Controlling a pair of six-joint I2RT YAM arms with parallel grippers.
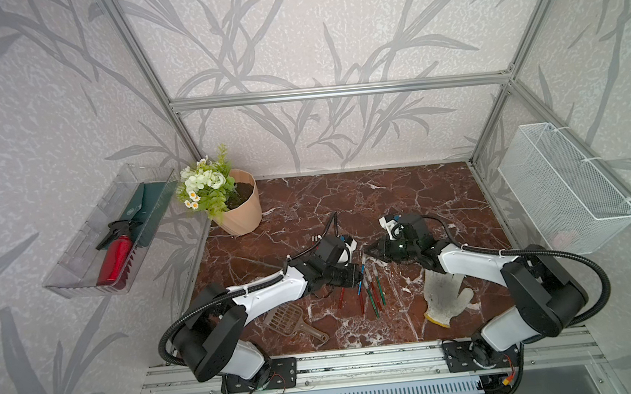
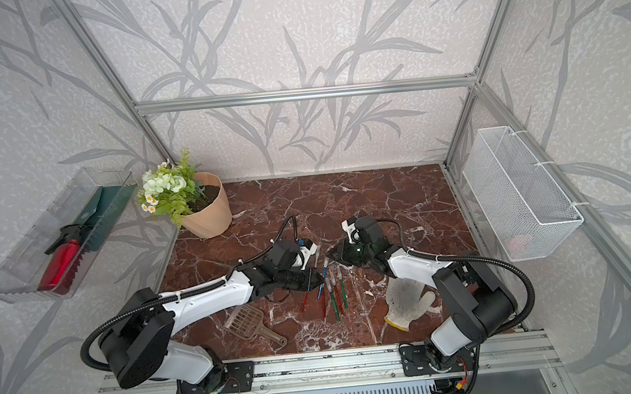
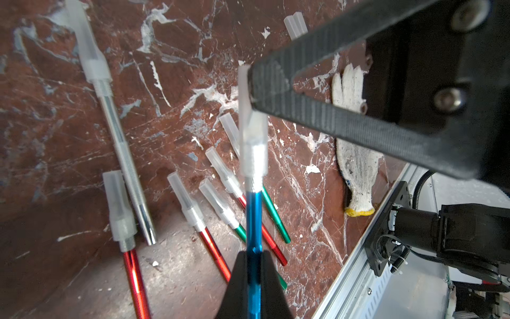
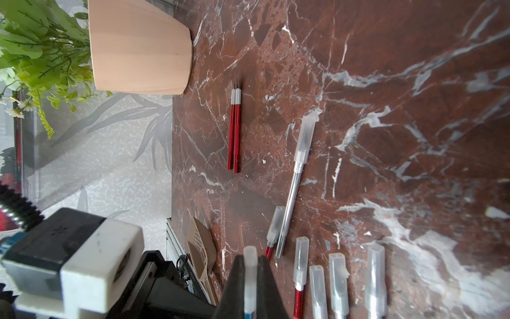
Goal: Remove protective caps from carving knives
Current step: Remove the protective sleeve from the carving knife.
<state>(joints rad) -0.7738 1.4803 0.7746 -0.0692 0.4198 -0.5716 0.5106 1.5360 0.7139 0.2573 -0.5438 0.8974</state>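
Red-brown marble tabletop (image 1: 345, 203) carries the work, and both arms meet above its middle. The left gripper (image 3: 254, 256) is clamped on the handle of a blue carving knife (image 3: 254, 218) and holds it clear of the surface, above the row of capped knives (image 1: 372, 292) lying on the table. The right gripper (image 4: 250, 261) is closed narrow on the free end of that knife's protective cap (image 3: 252, 149). The cap sits over the knife's silver collar. Two red knives (image 4: 234, 129) lie bare, side by side, toward the flowerpot (image 4: 138, 47) and well apart from the row.

Step in hand: cap extraction on the blue knife. The grip is established and the separation is not yet made.

Next move, as judged: draw the grippers apart straight along the knife axis, with both grips firm. A sideways pull risks bending the cap or slipping off its tip.
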